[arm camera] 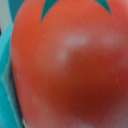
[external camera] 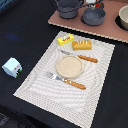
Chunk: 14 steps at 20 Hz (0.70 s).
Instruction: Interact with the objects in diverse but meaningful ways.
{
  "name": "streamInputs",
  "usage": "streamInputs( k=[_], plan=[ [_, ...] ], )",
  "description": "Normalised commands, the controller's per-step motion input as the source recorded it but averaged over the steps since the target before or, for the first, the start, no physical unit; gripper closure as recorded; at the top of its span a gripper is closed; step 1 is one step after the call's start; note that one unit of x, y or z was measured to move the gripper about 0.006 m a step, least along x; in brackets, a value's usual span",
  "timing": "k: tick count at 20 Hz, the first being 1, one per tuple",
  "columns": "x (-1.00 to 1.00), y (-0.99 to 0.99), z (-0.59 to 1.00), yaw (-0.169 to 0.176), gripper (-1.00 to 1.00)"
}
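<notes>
The round red toy tomato with a green star-shaped stem top fills almost the whole wrist view, blurred and pressed up close to the camera, so it sits right at the gripper. The fingers themselves do not show in that view, and whether the jaws are clamped on the tomato or merely close around it cannot be told. A strip of teal surface shows beside the tomato.

In the exterior view the gripper is only a sliver of white and red at the top edge, above two dark grey frying pans on a pinkish-brown board; the second pan lies just beside the first.

Well away from the gripper, on a pale striped placemat, lie a yellow butter packet, an orange-yellow bread loaf just beside it, a round tan plate, a wooden-handled knife and a wooden-handled fork. A pale blue-white carton stands apart on the black table.

The tomato's skin is smooth and glossy with a pale highlight.
</notes>
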Motion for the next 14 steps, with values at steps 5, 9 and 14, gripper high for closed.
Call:
streamInputs(
  k=[5,9,14],
  plan=[
    [0.43,0.23,0.0,0.0,1.0],
    [0.42,0.23,0.0,0.0,1.0],
    [0.36,0.26,0.0,0.0,-1.0]
  ],
)
